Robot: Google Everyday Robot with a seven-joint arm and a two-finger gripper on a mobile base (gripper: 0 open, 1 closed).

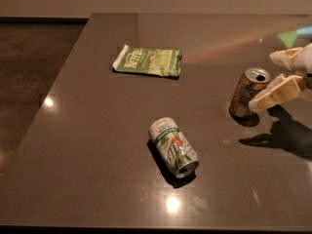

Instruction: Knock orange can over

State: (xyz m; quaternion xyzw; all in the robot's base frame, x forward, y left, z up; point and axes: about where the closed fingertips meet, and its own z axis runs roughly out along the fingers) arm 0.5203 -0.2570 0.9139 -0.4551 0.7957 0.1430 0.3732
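The orange can (pixel 246 95) stands on the dark table (pixel 97 130) at the right, leaning slightly, with its silver top open. My gripper (pixel 263 81) reaches in from the right edge, and its cream fingers are spread open. The lower finger (pixel 277 92) lies against the can's right side. The upper finger (pixel 287 55) is just behind and to the right of the can's top. The gripper holds nothing.
A white-and-green can (pixel 173 147) lies on its side in the middle front of the table. A green chip bag (pixel 148 61) lies flat further back. The table's left edge drops off to a dark floor (pixel 29 62).
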